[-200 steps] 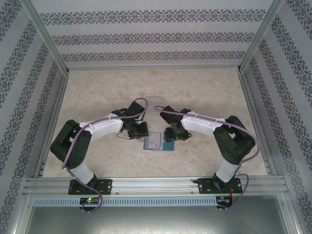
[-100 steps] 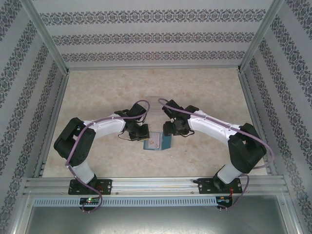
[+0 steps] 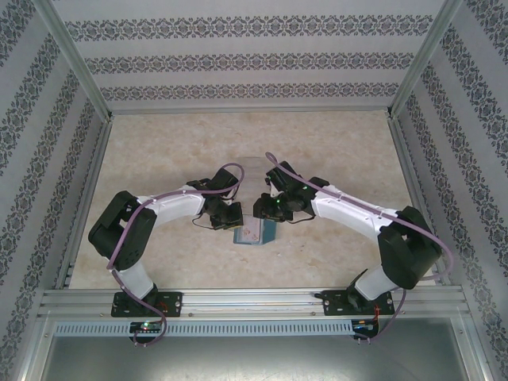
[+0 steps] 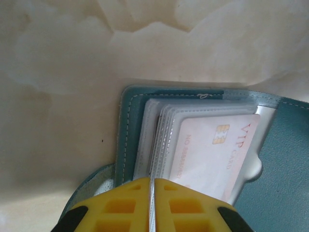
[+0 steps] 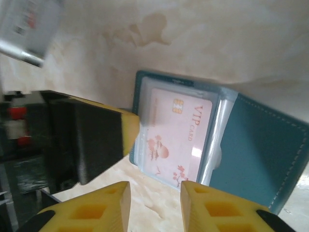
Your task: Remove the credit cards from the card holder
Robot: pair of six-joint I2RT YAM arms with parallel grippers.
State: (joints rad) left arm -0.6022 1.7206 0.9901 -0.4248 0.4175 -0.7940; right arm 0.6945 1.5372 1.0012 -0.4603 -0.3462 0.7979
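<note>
So, card holder: we see it lying open on the table with its right flap partly raised, toward 6 o'clock from the table's middle, right between the two grippers.
Inside of it: a stack of clear sleeves set in the teal cover, stitching along the edge. In the right wrist view the teal flap is spread out toward 3 o'clock.
Credit card: pale pink, with a gold chip and "VIP CARD" printed on it. It sits tucked in the top sleeve, not pulled out.
Other sleeves: we honestly can't tell what's in the ones underneath.
Left gripper: yellow fingers nearly closed, right at the holder's 6 o'clock edge in its own view. From above it's at the holder's 10 o'clock. Whether a sleeve is pinched between them, we can't tell.
Right gripper: fingers apart with nothing between them, just off the card's 6 o'clock edge in its own view. From above it's at the holder's 1 o'clock.
Blurry pale thing: at 10 o'clock in the right wrist view, too smeared for us to name.
</note>
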